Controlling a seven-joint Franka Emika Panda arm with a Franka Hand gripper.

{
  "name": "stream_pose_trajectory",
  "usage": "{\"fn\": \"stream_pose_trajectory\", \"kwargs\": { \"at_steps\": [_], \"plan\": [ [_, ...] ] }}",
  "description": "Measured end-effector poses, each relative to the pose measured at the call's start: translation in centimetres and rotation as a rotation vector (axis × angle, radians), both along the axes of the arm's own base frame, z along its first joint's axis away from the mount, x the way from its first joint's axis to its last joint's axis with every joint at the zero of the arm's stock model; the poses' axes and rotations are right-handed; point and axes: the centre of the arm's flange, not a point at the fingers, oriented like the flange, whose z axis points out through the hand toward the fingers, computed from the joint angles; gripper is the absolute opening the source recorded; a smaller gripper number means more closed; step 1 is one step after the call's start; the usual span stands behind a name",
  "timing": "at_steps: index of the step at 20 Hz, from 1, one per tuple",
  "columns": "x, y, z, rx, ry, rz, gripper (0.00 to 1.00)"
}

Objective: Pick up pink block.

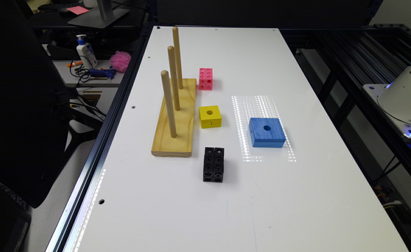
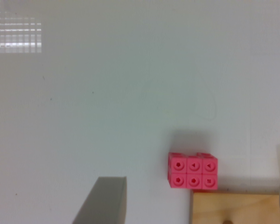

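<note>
Untouched on the white bench [image 1: 296,196], pink block [image 1: 205,78] just beside the wooden peg board [image 1: 177,122], beyond the yellow block [image 1: 210,116]. Claw [image 2: 191,200] spread wide, above the bench, holding nothing.

Glossy plastic pink block [image 1: 205,78] — pale, grained wooden base [image 1: 175,119].

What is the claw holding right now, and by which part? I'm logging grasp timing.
Nothing. The pink block sits free on the white table, apart from the claw's visible finger.
</note>
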Motion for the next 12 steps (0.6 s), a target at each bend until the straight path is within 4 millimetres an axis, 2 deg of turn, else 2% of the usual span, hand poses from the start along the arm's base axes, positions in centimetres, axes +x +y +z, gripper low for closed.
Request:
{"fn": "stream_pose_trajectory", "kwargs": {
  "at_steps": [12],
  "plan": [
    [0.16,0.79,-0.13,0.002,0.002,0.001,1.00]
  ]
}}
